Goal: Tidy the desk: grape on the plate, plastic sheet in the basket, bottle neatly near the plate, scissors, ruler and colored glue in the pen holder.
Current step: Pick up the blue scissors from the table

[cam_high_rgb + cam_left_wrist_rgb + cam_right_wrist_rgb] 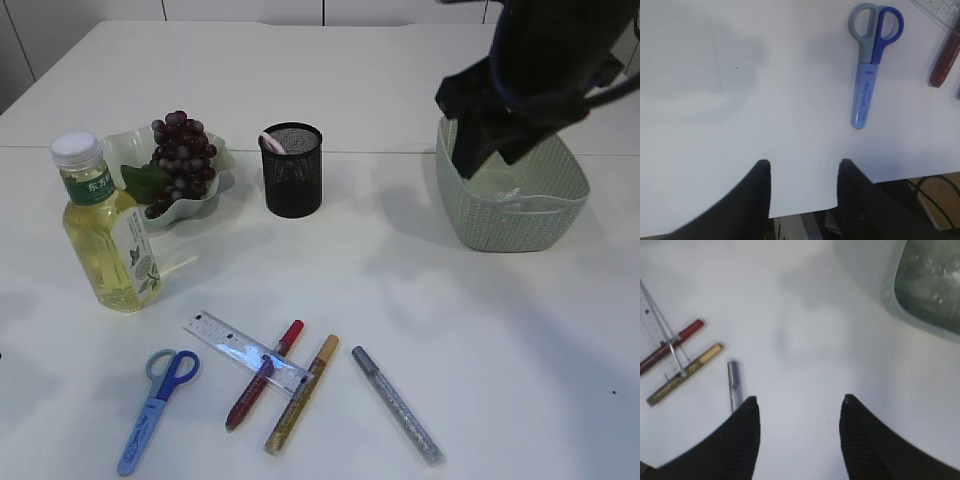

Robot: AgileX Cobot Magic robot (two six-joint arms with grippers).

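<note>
The dark grape (182, 160) bunch lies on the white plate (205, 203) at the back left, with the bottle (103, 228) of yellow drink upright in front of it. Blue scissors (156, 396) (870, 65), a clear ruler (246, 350) (659, 330) and the red (263, 375), gold (301, 395) and silver (396, 405) (735, 385) glue pens lie at the front. The black mesh pen holder (292, 170) stands mid-table. A crinkled plastic sheet (935, 275) lies inside the green basket (512, 215). My left gripper (802, 162) hangs open over bare table near the scissors. My right gripper (800, 400) is open and empty beside the basket.
Something pink (272, 142) sticks out of the pen holder. My right arm (540, 60) looms dark over the basket at the back right. The ruler lies across the red and gold pens. The table's front edge (805, 212) runs just under my left gripper.
</note>
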